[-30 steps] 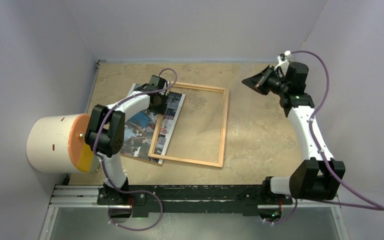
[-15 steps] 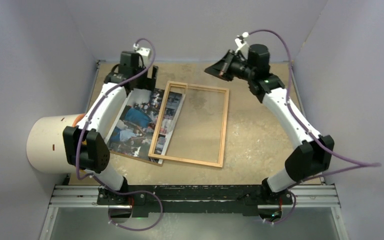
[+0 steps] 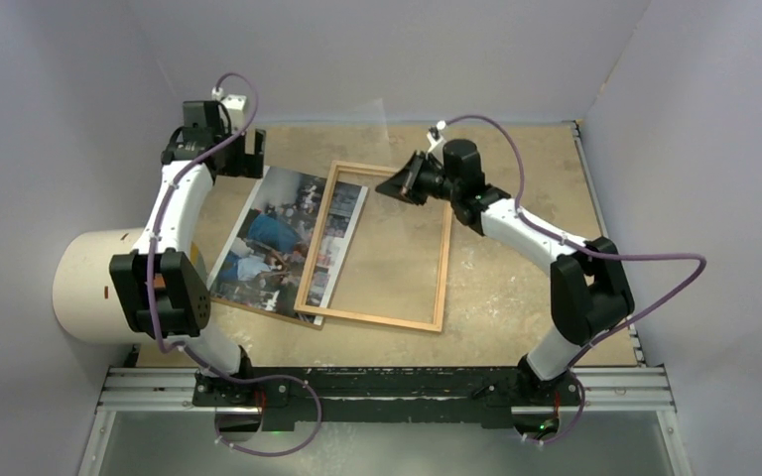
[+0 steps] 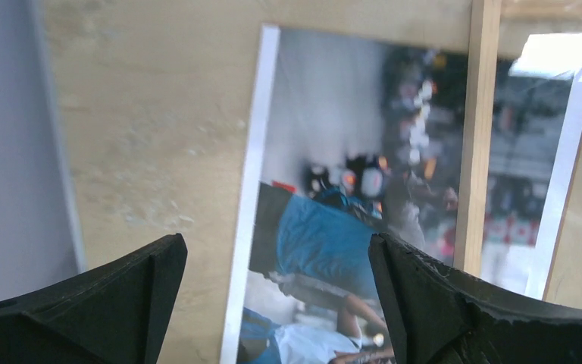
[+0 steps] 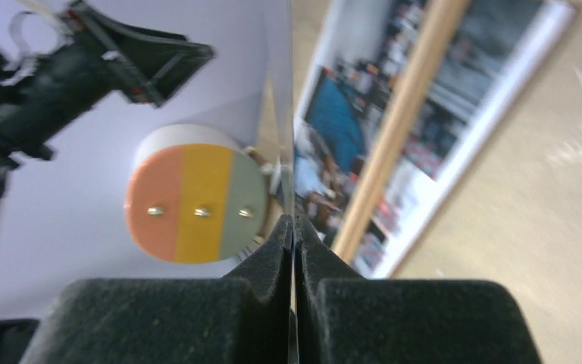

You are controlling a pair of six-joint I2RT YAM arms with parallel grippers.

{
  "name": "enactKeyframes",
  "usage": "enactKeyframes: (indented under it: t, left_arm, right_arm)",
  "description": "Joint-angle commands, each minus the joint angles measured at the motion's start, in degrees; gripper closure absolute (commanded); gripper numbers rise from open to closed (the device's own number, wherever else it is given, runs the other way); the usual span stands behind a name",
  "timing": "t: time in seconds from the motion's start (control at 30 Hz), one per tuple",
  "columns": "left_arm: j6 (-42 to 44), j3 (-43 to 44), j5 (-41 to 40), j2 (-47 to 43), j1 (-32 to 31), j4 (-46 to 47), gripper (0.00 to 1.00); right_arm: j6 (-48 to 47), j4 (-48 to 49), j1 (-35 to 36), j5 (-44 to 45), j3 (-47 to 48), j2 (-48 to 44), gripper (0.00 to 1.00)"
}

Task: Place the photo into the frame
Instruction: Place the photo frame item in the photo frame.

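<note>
The photo [image 3: 268, 243] lies face up on the table, its right strip under the left rail of the light-wood frame [image 3: 444, 258]. My left gripper [image 3: 248, 159] hovers open beyond the photo's far left corner, with nothing between its fingers. In the left wrist view it [image 4: 276, 250] looks down on the photo [image 4: 326, 250] and the frame rail [image 4: 474, 152]. My right gripper [image 3: 397, 183] is over the frame's far end. It [image 5: 293, 220] is shut on a thin clear pane [image 5: 292, 114] that stands edge-on. To the pane's right are the photo [image 5: 326, 114] and the rail [image 5: 402, 121].
A white roll with an orange and yellow end [image 3: 109, 288] lies at the left edge. Purple walls close in the table on three sides. A metal rail [image 3: 387, 382] carries both arm bases at the near edge.
My left gripper opened, let go of the frame and drew back to the far left corner. My right arm swung left from the far right to over the frame's far end.
</note>
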Motion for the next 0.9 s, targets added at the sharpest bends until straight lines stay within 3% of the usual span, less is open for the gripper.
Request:
enactKeyframes:
  t: [0.0,0.43,0.87]
  left_arm:
    - [3.4,-5.7,2.6,1.6,-0.8,1.2,0.02]
    - [6.1,-11.6,-2.7,3.3,-8.4,3.6,0.02]
    - [6.8,-12.1,-2.1,5.8,-8.8,4.4,0.01]
  right_arm:
    - [-0.9,10.0,-0.2,7.4,-9.7,0.0,1.00]
    - [2.2,17.6,-0.2,18.6,-23.5,0.5,1.00]
    - [3.0,20.8,-1.2,24.9,-28.9,-2.5,1.00]
